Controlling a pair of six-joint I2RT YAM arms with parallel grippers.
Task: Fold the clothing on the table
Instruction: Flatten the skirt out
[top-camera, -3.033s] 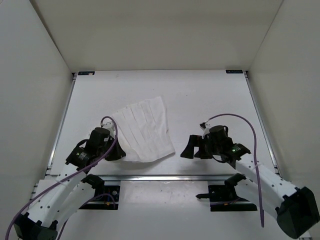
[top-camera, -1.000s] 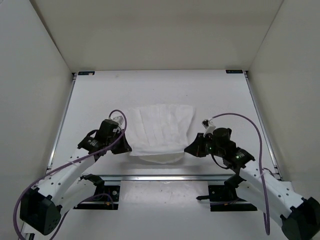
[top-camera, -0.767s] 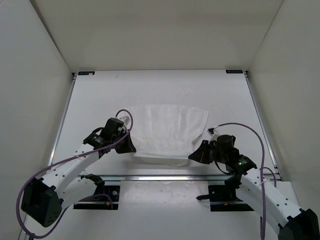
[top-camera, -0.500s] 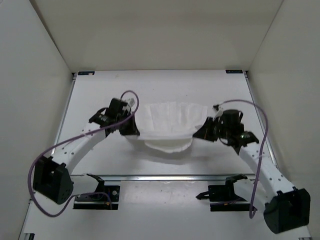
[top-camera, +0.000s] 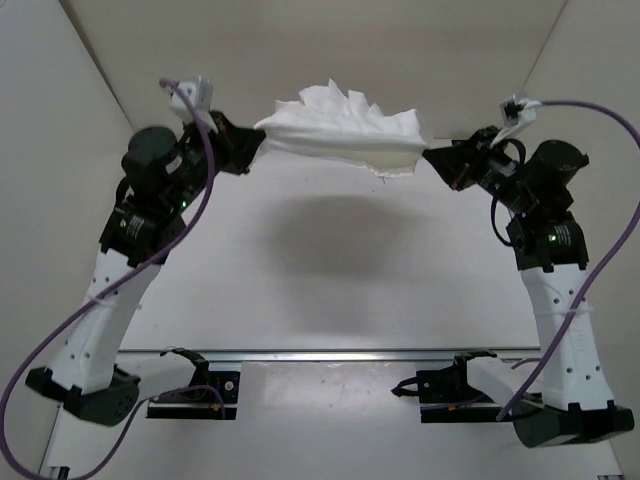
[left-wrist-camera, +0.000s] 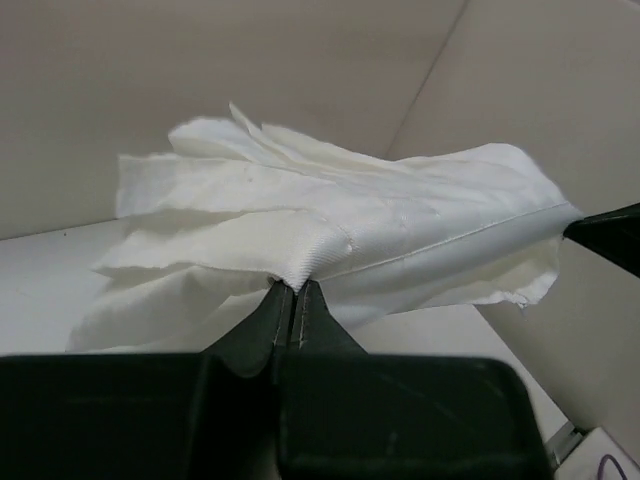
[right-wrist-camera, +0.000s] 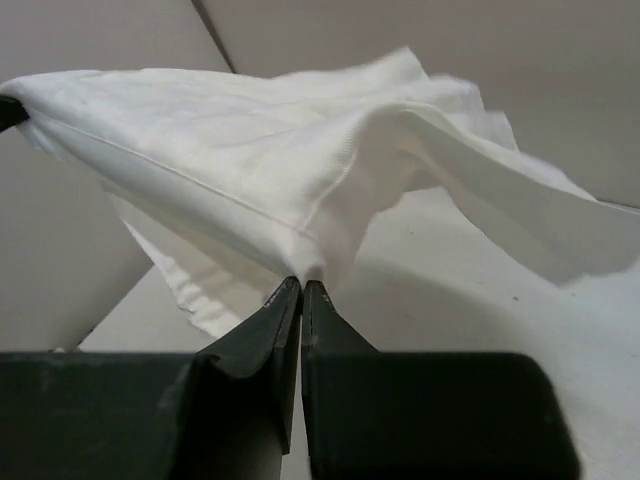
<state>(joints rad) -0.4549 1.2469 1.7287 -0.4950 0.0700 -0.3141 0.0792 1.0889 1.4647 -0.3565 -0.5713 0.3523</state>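
Clothing (top-camera: 340, 130) hangs bunched and stretched between both jaws, clear above the table (top-camera: 330, 290). Left gripper (top-camera: 252, 143) and right gripper (top-camera: 437, 158) each clench one end. No flat fold laid yet; folding apparently remains.

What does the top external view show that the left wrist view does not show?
Only the top external view shows both whole arms and the clothing hanging clear above the table, with its shadow below. Only the left wrist view shows closely the left fingers shut on a stitched edge of the cloth. Both show the white clothing stretched between the left fingers and the right fingers.
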